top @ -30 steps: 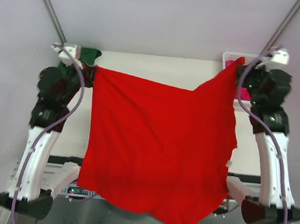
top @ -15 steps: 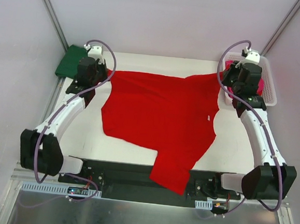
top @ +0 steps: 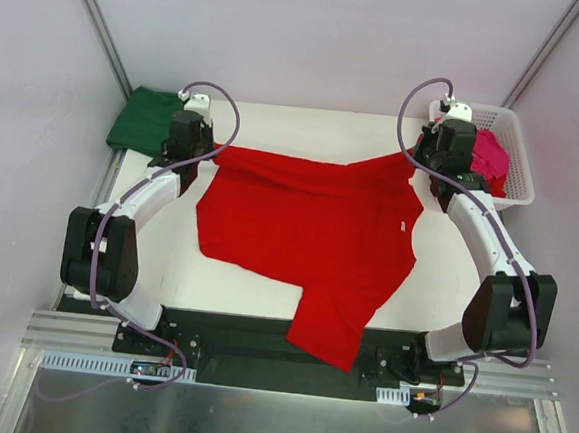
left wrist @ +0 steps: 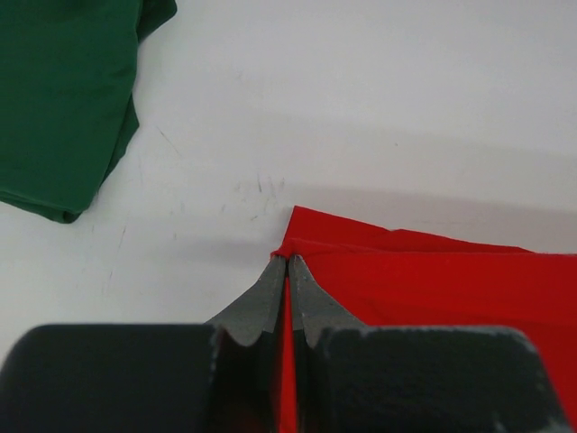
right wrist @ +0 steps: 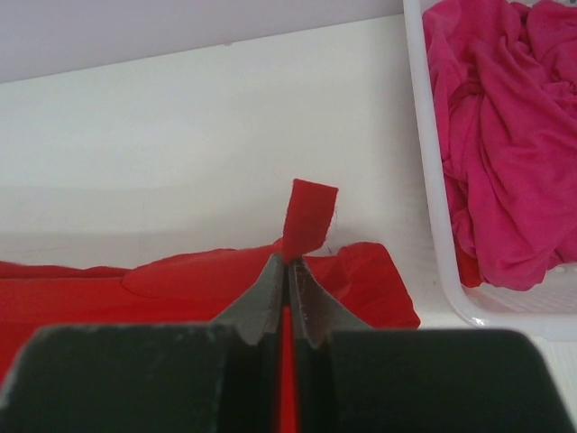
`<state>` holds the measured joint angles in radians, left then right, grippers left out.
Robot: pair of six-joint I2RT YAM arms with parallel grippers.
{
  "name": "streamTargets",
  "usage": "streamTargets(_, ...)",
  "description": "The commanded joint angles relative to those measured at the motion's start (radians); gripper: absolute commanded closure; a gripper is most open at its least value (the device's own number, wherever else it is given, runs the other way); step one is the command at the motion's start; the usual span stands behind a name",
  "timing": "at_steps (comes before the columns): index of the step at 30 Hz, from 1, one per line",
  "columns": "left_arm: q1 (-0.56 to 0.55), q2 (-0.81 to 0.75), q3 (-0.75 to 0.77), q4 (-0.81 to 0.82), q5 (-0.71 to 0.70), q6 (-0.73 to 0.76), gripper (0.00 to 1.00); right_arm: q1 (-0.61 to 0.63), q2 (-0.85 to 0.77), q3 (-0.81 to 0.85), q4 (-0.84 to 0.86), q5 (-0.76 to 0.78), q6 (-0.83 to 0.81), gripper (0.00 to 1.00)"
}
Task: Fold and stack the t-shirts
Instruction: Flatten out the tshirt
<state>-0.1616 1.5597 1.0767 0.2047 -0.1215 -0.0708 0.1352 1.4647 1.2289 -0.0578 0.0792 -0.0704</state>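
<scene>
The red t-shirt [top: 308, 238] lies spread in the middle of the frame on the surface [top: 306, 128]. The left gripper [left wrist: 288, 263] and right gripper [right wrist: 287, 262] each pinch 1 upper corner tight. Next, probably, let go and start folding.

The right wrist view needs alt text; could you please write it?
The right tool pinches a corner of the red t-shirt lying on the white table. A crumpled magenta t-shirt sits in the white basket.
</scene>
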Motion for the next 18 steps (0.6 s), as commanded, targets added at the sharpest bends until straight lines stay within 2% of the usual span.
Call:
streamTargets(1,0.01,0.045,0.074,0.073,-0.053,0.043,1.0,0.009,0.043,0.069,0.082,0.05,-0.023,0.98)
streamTargets(9,0.01,0.235,0.254,0.084,-0.081,0.062,1.0,0.014,0.2,0.182,0.111,0.163,-0.046,0.98)
streamTargets(18,0.01,0.469,0.497,0.111,-0.084,0.104,1.0,0.033,0.407,0.279,0.251,0.338,-0.112,0.98)
